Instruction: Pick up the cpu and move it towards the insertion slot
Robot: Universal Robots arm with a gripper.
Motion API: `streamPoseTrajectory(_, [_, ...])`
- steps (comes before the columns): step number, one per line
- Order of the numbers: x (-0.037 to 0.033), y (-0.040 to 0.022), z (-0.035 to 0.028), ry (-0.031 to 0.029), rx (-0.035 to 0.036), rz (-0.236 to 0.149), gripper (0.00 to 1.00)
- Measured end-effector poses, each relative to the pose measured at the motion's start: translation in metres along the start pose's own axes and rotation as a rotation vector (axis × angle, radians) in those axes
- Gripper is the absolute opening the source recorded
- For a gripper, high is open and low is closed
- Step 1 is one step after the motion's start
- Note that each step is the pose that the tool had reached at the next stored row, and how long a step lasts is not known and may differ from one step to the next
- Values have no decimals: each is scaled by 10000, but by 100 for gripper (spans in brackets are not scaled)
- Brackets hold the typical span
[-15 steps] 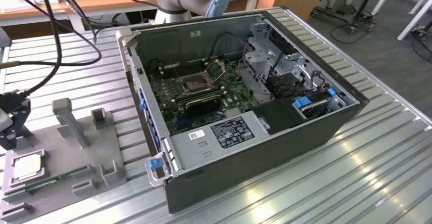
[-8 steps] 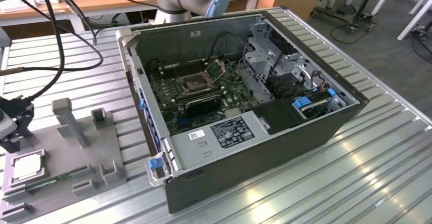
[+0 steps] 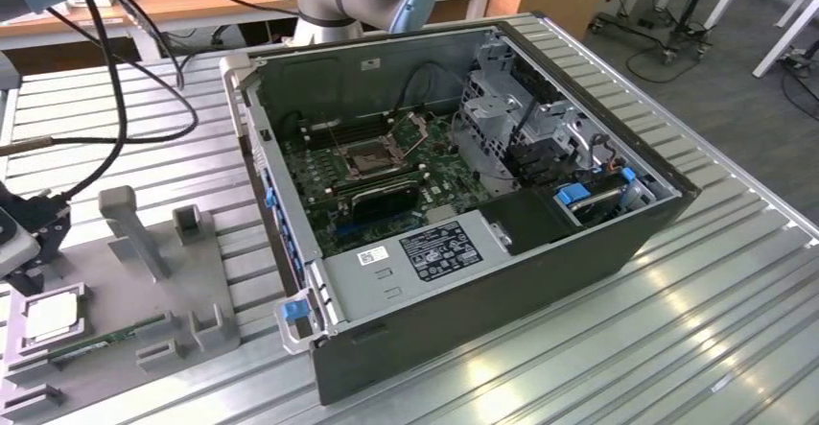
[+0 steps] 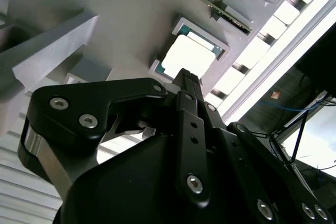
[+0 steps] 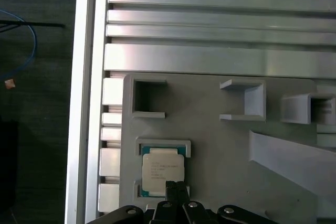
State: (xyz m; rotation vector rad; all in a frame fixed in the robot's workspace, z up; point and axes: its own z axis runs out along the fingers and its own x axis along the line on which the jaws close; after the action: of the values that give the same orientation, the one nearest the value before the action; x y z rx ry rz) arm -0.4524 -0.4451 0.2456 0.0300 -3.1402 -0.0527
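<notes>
The cpu (image 5: 163,170) is a small square chip with a silvery top, lying flat in a framed pocket of a grey holder plate (image 5: 220,150). In the exterior view the cpu (image 3: 52,316) sits near the left edge. My gripper (image 5: 176,186) hovers just over the chip's edge, its black fingers pressed together and holding nothing. In the second wrist view the gripper (image 4: 187,75) points at the cpu (image 4: 188,56). My gripper (image 3: 26,273) shows at the exterior view's far left. The insertion slot (image 3: 379,158) is a dark socket in a silver bracket on the motherboard, far from the gripper.
An open computer case (image 3: 512,281) lies on the slatted aluminium table (image 3: 716,348). The holder plate carries a green memory stick (image 3: 100,343), several grey blocks and a tall post (image 3: 128,228). Black cables (image 3: 122,108) hang at the exterior view's left. The table's edge (image 5: 84,103) runs near the plate.
</notes>
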Motion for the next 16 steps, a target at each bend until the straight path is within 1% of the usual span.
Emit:
streamPoseTrajectory(3, [0,-2,50,1,11,0,11])
streamPoseTrajectory(5, [0,-3,67,1,19,0,11])
streamPoseTrajectory(9, [1,-5,72,1,21,1,11])
streamPoseTrajectory(16, [19,-48,81,1,21,0,11])
